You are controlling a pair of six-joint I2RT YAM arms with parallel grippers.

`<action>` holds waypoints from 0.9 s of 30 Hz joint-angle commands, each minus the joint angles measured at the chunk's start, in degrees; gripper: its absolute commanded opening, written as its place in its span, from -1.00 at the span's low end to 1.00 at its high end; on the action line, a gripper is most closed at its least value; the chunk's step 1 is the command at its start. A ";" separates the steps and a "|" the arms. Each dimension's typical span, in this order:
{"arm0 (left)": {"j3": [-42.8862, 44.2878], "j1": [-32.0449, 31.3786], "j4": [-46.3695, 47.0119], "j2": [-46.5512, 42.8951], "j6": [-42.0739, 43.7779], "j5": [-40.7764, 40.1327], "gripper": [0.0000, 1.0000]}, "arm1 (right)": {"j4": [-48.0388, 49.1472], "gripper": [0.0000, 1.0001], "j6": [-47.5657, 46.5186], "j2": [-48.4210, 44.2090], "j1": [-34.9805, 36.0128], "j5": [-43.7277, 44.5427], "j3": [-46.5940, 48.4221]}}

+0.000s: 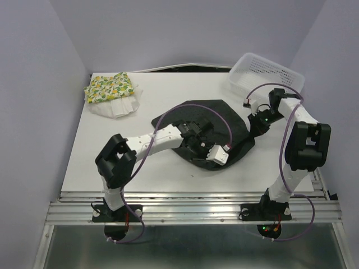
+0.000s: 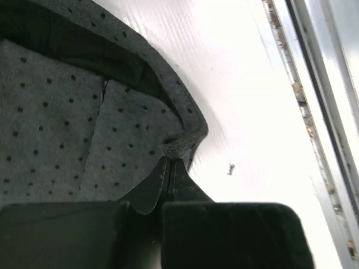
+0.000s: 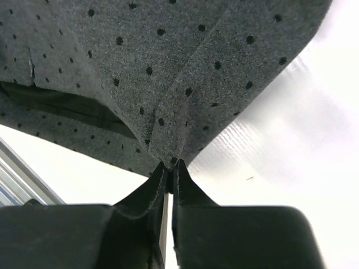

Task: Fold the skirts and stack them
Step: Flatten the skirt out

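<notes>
The black skirt (image 1: 221,119) lies spread in the middle of the white table (image 1: 168,87). My left gripper (image 1: 197,150) sits at its near edge. In the left wrist view that gripper (image 2: 170,162) is shut on a pinch of the dotted dark skirt's (image 2: 50,112) hem. My right gripper (image 1: 253,129) is at the skirt's right edge. Seen from the right wrist, the right gripper (image 3: 170,165) is shut on a fold of the skirt (image 3: 168,56). At the back left, the lemon-print skirt (image 1: 109,87) lies folded on the white skirt (image 1: 119,108).
A white mesh basket (image 1: 266,75) stands at the back right corner, close behind the right arm. Metal rails (image 1: 190,204) run along the table's near edge, also visible as rails (image 2: 314,112) from the left wrist. Grey walls close in the sides and back.
</notes>
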 commanded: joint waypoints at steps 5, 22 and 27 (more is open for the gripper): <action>-1.30 6.19 -2.91 -16.69 -5.61 -0.19 -1.00 | -3.96 -0.99 4.11 -0.16 0.54 -6.12 7.67; -7.36 9.11 -6.96 -15.83 8.88 -6.69 -1.00 | 47.57 -0.99 78.80 -12.02 0.54 -27.40 -19.35; -0.96 6.12 -4.60 -7.05 6.62 -6.95 -0.49 | 57.02 -0.99 89.09 -17.12 0.54 -22.41 -23.35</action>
